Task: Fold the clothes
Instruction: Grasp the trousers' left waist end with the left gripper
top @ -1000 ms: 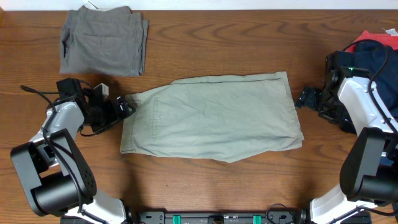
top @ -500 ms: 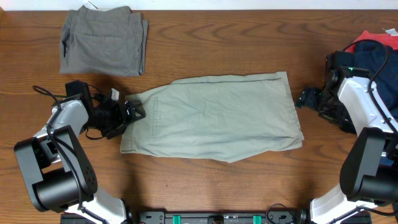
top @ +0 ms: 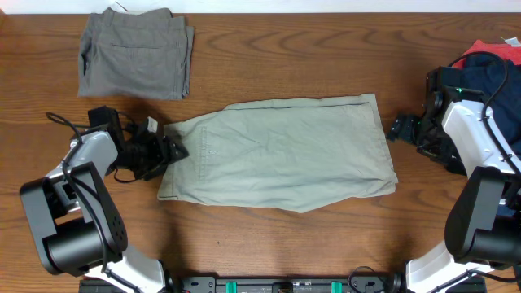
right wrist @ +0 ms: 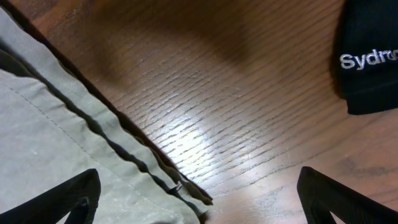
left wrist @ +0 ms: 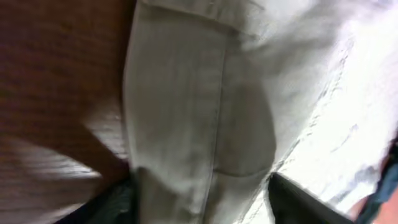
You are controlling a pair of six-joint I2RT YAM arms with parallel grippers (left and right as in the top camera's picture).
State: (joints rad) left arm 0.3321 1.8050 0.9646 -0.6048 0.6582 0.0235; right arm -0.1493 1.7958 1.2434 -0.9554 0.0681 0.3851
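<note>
Pale green shorts (top: 277, 155) lie spread flat across the middle of the table. My left gripper (top: 171, 149) is at their left edge, low over the table. In the left wrist view its jaws (left wrist: 199, 199) are open, with the hem of the shorts (left wrist: 249, 93) lying between the two fingers. My right gripper (top: 399, 129) is open and empty just off the shorts' right edge. In the right wrist view it (right wrist: 199, 199) hangs over bare wood, with the shorts' corner (right wrist: 56, 137) at the lower left.
Folded grey shorts (top: 137, 53) lie at the back left. A heap of dark blue and red clothes (top: 492, 61) sits at the right edge behind my right arm. A dark garment with white lettering (right wrist: 370, 56) shows in the right wrist view.
My left gripper has moved right, from beside the shorts onto their left edge. The right arm and the shorts have not moved.
</note>
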